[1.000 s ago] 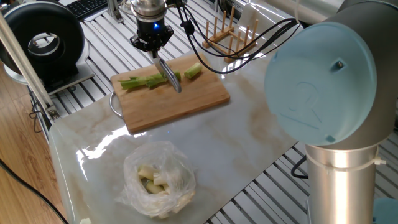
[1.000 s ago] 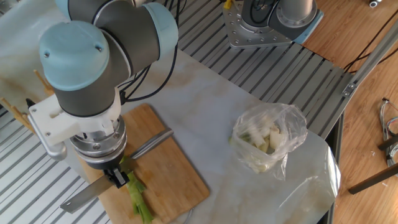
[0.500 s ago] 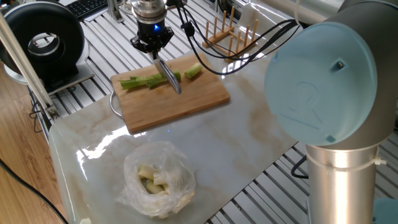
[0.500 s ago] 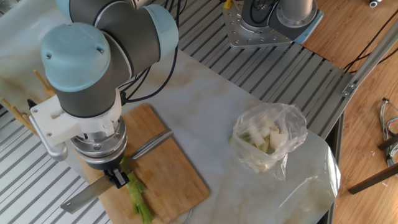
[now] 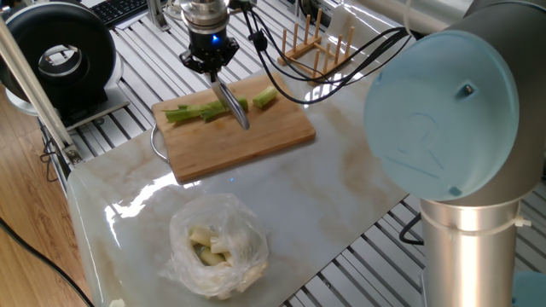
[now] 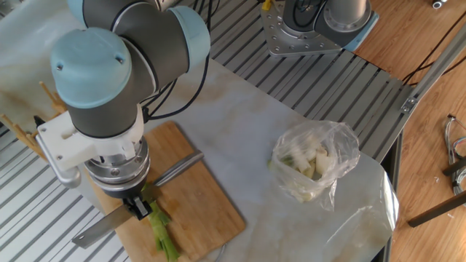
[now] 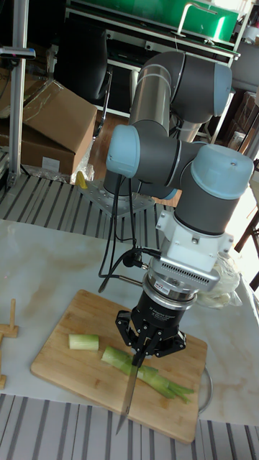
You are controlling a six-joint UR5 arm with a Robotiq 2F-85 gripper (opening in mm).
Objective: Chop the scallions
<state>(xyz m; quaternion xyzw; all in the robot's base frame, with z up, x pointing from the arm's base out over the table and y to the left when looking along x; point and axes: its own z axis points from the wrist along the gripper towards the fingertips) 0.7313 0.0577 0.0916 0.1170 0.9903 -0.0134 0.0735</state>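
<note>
On the wooden cutting board (image 5: 256, 136) lies a light-green scallion stalk (image 5: 198, 112), with one short cut chunk (image 5: 265, 98) apart from it. My gripper (image 5: 211, 70) is shut on a silver knife (image 5: 233, 106) that crosses the stalk. In the tall fixed view the gripper (image 7: 146, 347) points straight down over the stalk (image 7: 151, 375). The knife (image 7: 129, 392) slants forward past the board (image 7: 79, 374) edge, and the chunk (image 7: 83, 342) lies to the left. The other fixed view shows the gripper (image 6: 138, 209), the knife (image 6: 98, 230) and the stalk (image 6: 164, 236). Whether the blade touches the stalk is unclear.
A clear plastic bag (image 5: 217, 243) of pale pieces sits on the marble tabletop (image 5: 341, 188) beside the board. A wooden rack (image 5: 316, 43) stands behind the board. A black round device (image 5: 60, 55) sits at the far left. Cables hang from the arm near the gripper.
The arm with the knife has edged only a few pixels. The stalk and the chunk lie where they were.
</note>
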